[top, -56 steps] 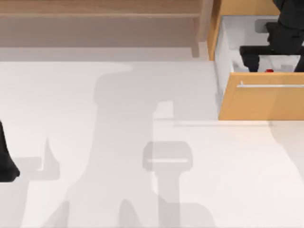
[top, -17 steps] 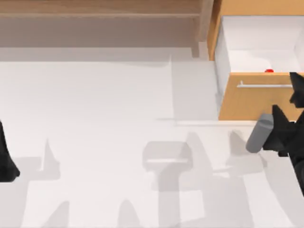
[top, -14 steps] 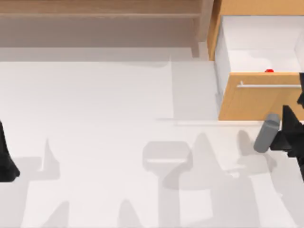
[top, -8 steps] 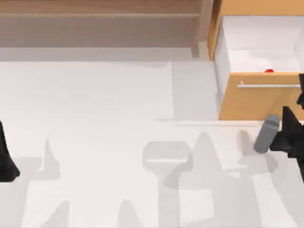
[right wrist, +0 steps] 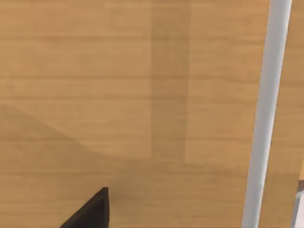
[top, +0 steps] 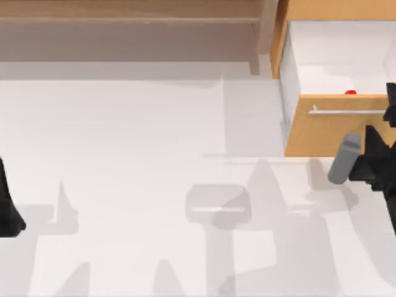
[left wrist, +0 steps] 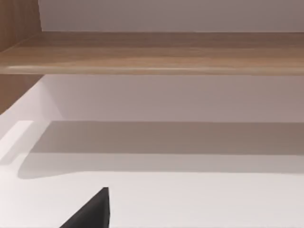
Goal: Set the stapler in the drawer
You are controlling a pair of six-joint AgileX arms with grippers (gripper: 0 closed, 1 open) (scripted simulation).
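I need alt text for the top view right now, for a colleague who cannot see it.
An open box drawer with an orange-tan wooden front, silver bar handle and white inside sits at the table's far right, a small red object just behind its front. The right gripper hovers before the drawer front; the left arm is parked at the left edge.

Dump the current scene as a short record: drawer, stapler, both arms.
drawer: open, at the table's top right, white inside showing
handle: silver bar across the drawer front
stapler: a small red bit inside the drawer, just behind the front, mostly hidden; likely the stapler
right tool: at the table's right edge, outside the drawer, close to its front and handle
left arm: parked at the table's left edge
shelf: long, wooden, along the top, left of the drawer
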